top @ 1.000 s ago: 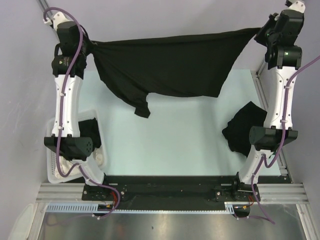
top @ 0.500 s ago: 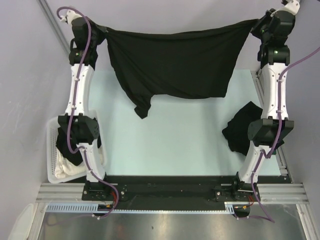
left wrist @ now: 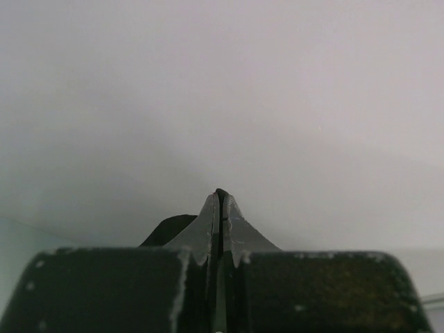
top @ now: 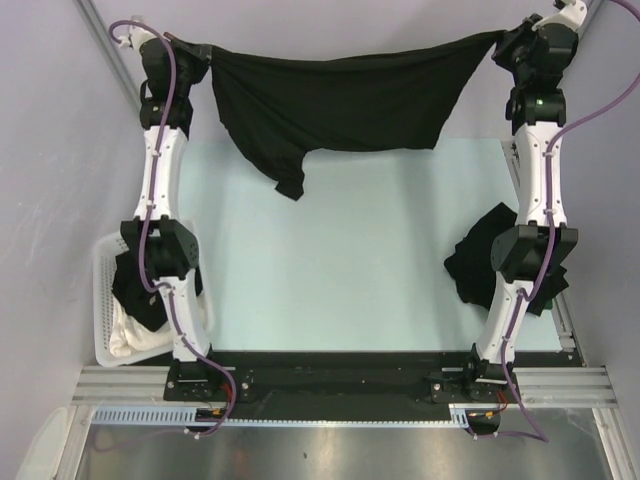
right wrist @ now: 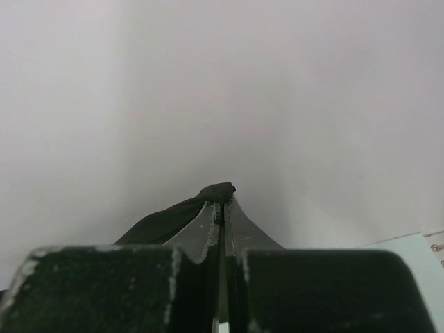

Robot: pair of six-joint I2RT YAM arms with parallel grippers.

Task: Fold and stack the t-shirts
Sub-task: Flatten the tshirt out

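T-shirt (top: 340, 105) hangs stretched above the far edge of the table (top: 350, 270), corners clamped in left pincer (top: 198, 50) and right pincer (top: 497, 42); spreading in hand, lowering it flat likely comes next.

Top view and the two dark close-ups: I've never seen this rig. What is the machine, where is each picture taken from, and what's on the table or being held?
The machine is two robot arms, a left arm and a right arm, bolted at the near edge of a pale table. The wide picture comes from a fixed camera above and behind them. Each close-up comes from a camera on one wrist, looking past its own fingers. The left gripper and the right gripper are each shut on a corner of one black t-shirt, which hangs stretched between them at the far side. A second black garment lies crumpled by the right arm. At the left, a white basket holds dark fabric and a white cloth.
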